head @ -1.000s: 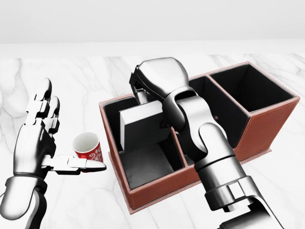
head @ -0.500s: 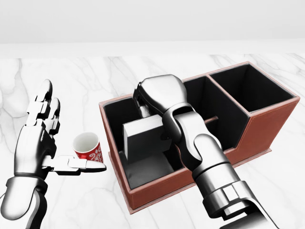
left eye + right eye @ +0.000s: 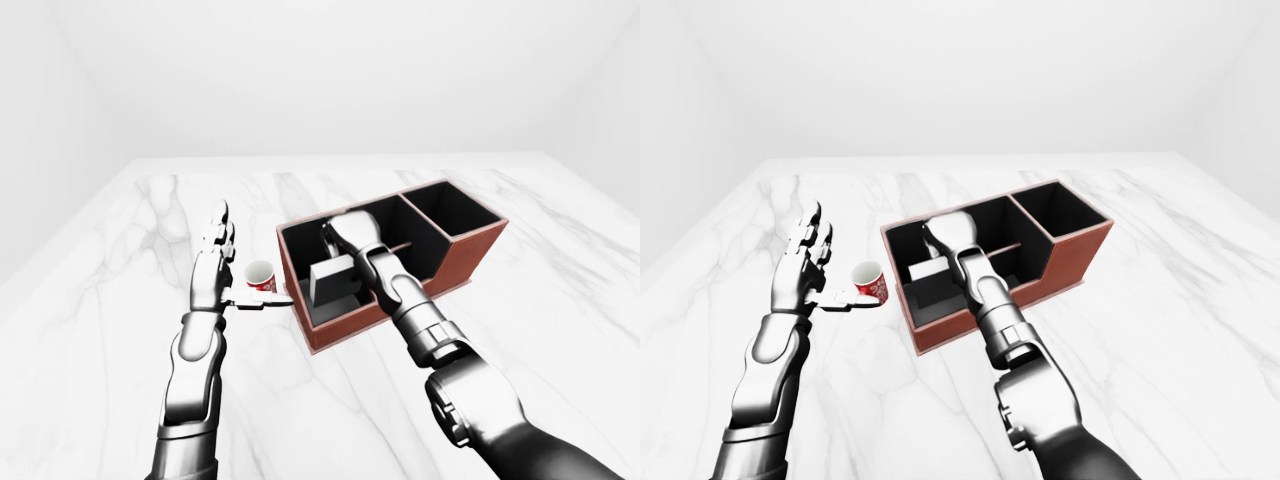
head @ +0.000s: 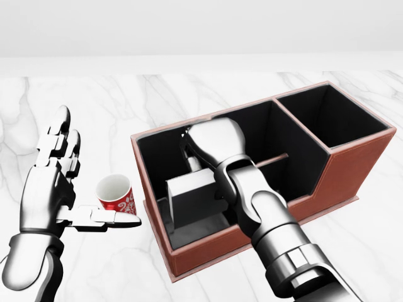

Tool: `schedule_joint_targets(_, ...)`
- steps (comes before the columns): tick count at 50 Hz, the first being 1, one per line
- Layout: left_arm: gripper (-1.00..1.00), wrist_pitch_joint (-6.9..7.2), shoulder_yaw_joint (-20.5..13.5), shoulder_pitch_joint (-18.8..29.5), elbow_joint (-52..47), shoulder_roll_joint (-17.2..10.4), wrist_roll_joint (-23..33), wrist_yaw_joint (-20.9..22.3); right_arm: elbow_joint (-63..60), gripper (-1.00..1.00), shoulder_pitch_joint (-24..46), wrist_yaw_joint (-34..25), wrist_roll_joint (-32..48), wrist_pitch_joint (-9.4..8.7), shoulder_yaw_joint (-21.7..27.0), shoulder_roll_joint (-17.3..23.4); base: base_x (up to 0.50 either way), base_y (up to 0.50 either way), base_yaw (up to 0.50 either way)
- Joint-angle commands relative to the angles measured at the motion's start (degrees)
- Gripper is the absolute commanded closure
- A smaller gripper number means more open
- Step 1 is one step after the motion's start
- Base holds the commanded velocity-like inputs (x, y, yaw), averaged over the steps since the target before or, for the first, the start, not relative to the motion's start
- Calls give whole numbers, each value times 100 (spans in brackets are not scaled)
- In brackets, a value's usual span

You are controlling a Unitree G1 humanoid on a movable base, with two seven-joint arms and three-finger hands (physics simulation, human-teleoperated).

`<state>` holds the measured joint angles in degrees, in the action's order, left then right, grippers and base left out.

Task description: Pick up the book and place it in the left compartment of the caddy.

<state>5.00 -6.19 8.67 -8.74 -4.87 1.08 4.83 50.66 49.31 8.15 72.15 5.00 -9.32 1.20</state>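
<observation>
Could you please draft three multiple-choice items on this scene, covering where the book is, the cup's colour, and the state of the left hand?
1. Where is the book?
A. in the caddy's left compartment
B. on the marble table
C. inside the cup

2. What colour is the cup outside?
A. blue
B. red with white pattern
C. black

3. How is the left hand?
A. fist closed
B. gripping the cup
C. open, fingers raised

Answers: 1 A, the right hand holds it low between those walls; 2 B, seen in the head view; 3 C, fingers spread beside the cup.
</observation>
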Motion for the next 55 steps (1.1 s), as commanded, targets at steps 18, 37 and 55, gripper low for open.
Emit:
schedule_joint_targets(18,-100,0,5,-38,80,7,-6,23,1203,100,138,1350,308,0,-47,-117,0,0,0)
schedule_joint_targets(37,-100,0,0,19,215,-6,-18,22,1945,100,338,2053,489,0,-114,-224,0,0,0)
schedule_joint_targets(55,-100,0,1,-28,117,0,-27,33,2204,100,726,2070,391,0,-72,-479,0,0,0)
